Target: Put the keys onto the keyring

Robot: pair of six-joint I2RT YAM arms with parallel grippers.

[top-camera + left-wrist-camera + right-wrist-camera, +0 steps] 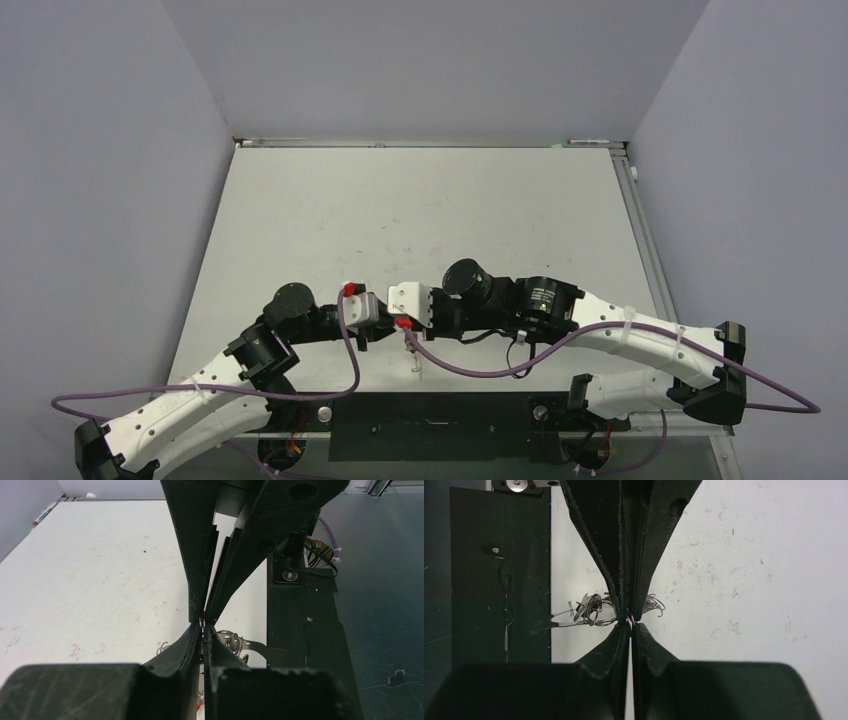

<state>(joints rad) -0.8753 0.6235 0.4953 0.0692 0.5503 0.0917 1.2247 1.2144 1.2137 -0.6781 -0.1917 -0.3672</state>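
top: overhead, far | wrists: close along jaws | shared: table [400,220]

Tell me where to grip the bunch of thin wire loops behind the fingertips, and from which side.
Take the larger cluster of the wire loops, which juts out toward the black base plate, clear of the shut left hand and right hand. Come from that open side and pinch across the thin wire; the middle looks crowded by both hands.
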